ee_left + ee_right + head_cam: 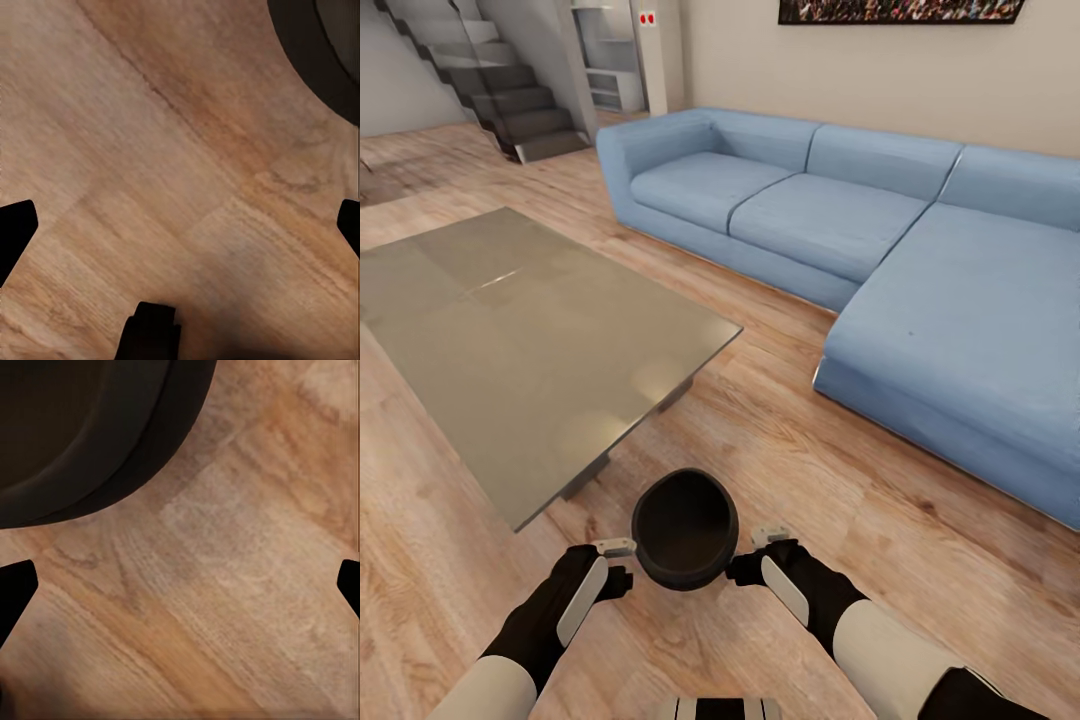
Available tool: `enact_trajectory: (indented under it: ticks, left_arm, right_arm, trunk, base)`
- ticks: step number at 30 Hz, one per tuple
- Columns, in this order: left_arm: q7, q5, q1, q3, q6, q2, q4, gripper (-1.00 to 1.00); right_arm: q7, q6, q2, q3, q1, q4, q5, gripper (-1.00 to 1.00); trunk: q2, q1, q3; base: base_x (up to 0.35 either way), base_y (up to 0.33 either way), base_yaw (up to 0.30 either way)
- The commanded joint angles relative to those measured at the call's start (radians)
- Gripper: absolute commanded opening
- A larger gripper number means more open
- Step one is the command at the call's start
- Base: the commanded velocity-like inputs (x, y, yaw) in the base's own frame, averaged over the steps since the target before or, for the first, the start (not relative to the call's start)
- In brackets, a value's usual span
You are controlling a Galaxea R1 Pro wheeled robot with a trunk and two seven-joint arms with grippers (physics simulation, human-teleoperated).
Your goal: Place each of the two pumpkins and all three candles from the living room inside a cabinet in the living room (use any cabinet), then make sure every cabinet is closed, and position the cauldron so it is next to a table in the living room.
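The cauldron, a black round pot with an open mouth, sits low over the wood floor just off the near corner of the glass table. My left gripper is at its left side and my right gripper at its right side, both pointing down. In the left wrist view the left gripper is open over bare floor, with the cauldron's rim off to one side. The right gripper is open too, with the cauldron beside it. The pumpkins, candles and cabinet are out of view.
A large blue corner sofa runs along the wall and fills the right side. Dark stairs rise at the far left, beside a white shelf unit. A strip of wood floor runs between table and sofa.
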Motion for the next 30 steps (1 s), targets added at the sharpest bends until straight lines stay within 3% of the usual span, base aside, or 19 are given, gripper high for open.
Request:
enact_trajectory:
  ticks: [1, 6, 9, 13, 15, 19, 23, 25, 27, 30]
  left_arm:
    - [0.0, 0.0, 0.0, 0.0, 0.0, 0.0, 0.0, 1.0]
    - [0.001, 0.0, 0.001, 0.0, -0.032, 0.001, 0.02, 1.0]
    - [0.001, 0.002, 0.002, -0.001, -0.073, 0.002, 0.081, 1.0]
    - [0.0, 0.003, 0.003, 0.001, -0.218, 0.003, 0.3, 1.0]
    - [-0.003, 0.004, 0.003, 0.003, -0.385, 0.003, 0.463, 1.0]
    - [-0.006, 0.018, 0.003, 0.002, -0.452, 0.002, 0.556, 1.0]
    - [-0.008, 0.075, 0.004, 0.001, -0.494, 0.009, 0.631, 1.0]
    - [-0.008, 0.094, 0.004, 0.0, -0.544, 0.011, 0.655, 1.0]
    - [-0.008, 0.104, 0.004, 0.0, -0.611, 0.011, 0.703, 1.0]
    - [-0.008, 0.107, 0.005, 0.0, -0.696, 0.007, 0.754, 1.0]
  right_arm:
    - [0.0, 0.0, 0.0, 0.0, 0.0, 0.001, 0.0, 1.0]
    - [-0.002, -0.001, 0.0, 0.0, 0.0, 0.01, -0.004, 1.0]
    - [-0.004, -0.002, -0.002, 0.0, 0.004, 0.017, -0.004, 1.0]
    - [-0.007, -0.022, -0.002, 0.0, 0.012, 0.085, -0.003, 1.0]
    - [-0.006, -0.083, 0.0, 0.001, 0.016, 0.163, -0.005, 1.0]
    - [-0.005, -0.158, -0.001, 0.001, 0.028, 0.252, -0.004, 1.0]
    - [-0.001, -0.241, -0.004, 0.001, 0.053, 0.319, 0.001, 1.0]
    - [0.0, -0.274, -0.003, 0.001, 0.073, 0.34, 0.041, 1.0]
    - [-0.001, -0.319, -0.003, 0.001, 0.104, 0.353, 0.118, 1.0]
    - [-0.001, -0.387, -0.005, 0.0, 0.13, 0.361, 0.149, 1.0]
  trunk:
    - [0.007, -0.004, 0.003]
    - [0.042, -0.023, 0.019]
    - [0.063, -0.035, 0.028]
    - [0.091, -0.05, 0.041]
    - [0.105, -0.058, 0.047]
    - [0.133, -0.073, 0.06]
    - [0.154, -0.084, 0.069]
    - [0.154, -0.084, 0.069]
    - [0.154, -0.084, 0.069]
    - [0.154, -0.084, 0.069]
  base:
    - [-0.009, 0.0, 0.0]
    - [-0.002, 0.0, 0.0]
    - [0.0, 0.0, 0.022]
    - [0.0, 0.0, 0.206]
    - [0.0, 0.0, 0.267]
    - [0.0, 0.0, 0.283]
    - [0.0, 0.0, 0.286]
    - [0.0, 0.0, 0.287]
    - [0.0, 0.0, 0.288]
    - [0.0, 0.0, 0.288]
